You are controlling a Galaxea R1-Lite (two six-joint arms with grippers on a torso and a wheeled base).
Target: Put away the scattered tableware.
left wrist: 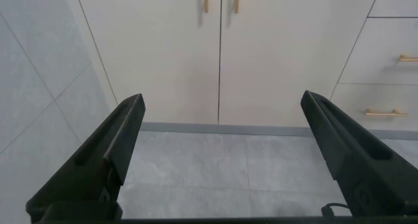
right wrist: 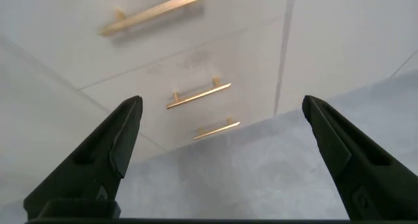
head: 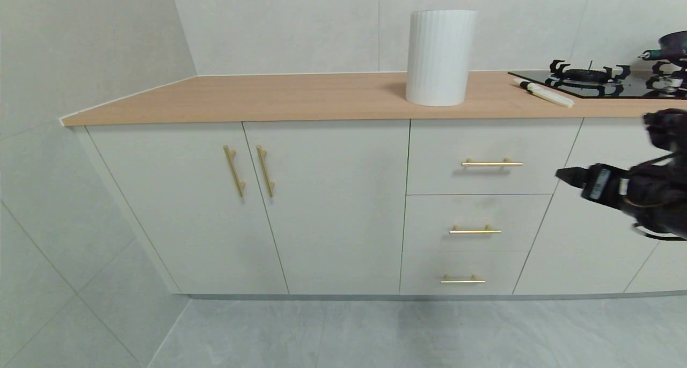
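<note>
**Right hand** (right wrist: 221,105): jaws spread, empty, level with the top drawer handle (head: 491,163) just ahead of it. **Left hand** (left wrist: 222,98): likewise spread and empty, low before the cupboard doors (left wrist: 281,54). The pale utensil (head: 545,93) lies on the desk (head: 268,97), above the right hand, beside the hob (head: 590,86). Likely hazards: a rising hand clipping the desk edge, or the slim utensil skidding from an off-centre pinch.
</note>
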